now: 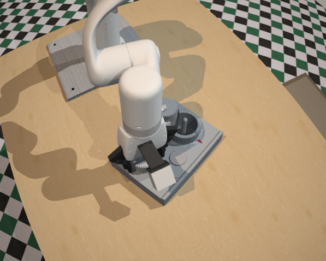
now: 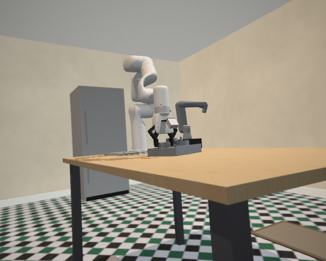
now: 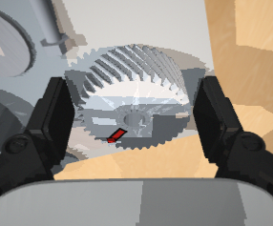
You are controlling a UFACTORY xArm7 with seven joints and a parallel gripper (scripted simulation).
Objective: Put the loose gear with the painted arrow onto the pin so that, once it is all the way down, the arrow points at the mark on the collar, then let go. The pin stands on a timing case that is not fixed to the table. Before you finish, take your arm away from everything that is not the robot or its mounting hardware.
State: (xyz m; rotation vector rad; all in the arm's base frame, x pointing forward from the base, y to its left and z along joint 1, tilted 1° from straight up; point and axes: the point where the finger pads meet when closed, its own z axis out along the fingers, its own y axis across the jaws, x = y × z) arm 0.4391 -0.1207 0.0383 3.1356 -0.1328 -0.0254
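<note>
Hand (image 3: 131, 118) spread wide, gripping nothing, and the gear (image 3: 129, 101) lies flat on the case (image 1: 185, 171) right between its fingers, untouched. Its red arrow (image 3: 116, 135) shows near the bore. Nothing is done so far: grasp, lift, alignment all remain. Beyond the hand, the pin (image 1: 184, 123) stands bare inside its collar (image 1: 185, 137).

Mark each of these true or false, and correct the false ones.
1. The gripper is shut on the loose grey toothed gear. False: it is open, its fingers either side of the gear.
2. The grey pin is bare. True.
3. The gear's painted arrow is blue. False: red.
4. The red mark sits by the round collar on the grey timing case. True.
</note>
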